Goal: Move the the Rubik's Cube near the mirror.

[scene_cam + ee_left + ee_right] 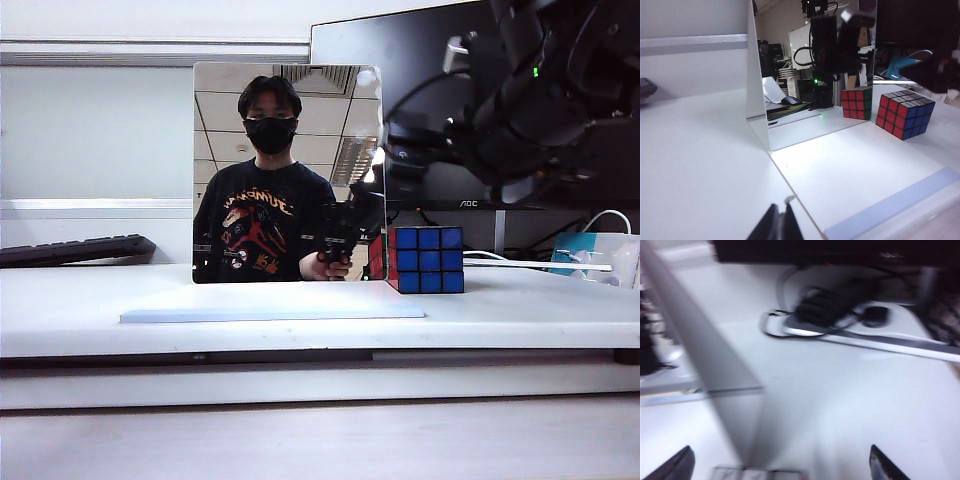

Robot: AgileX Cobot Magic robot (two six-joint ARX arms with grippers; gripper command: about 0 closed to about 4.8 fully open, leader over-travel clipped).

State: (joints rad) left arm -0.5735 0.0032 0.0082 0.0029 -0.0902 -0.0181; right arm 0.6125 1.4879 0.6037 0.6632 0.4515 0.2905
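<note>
The Rubik's Cube sits on the counter just beside the mirror. The right gripper hangs above with fingers spread, empty; the left gripper hangs just as high, fingers closed.

The Rubik's Cube sits on the counter just right of the mirror, whose base plate lies in front. The right gripper hangs above the cube; the left gripper is just as high over the counter, off to the left.
</note>
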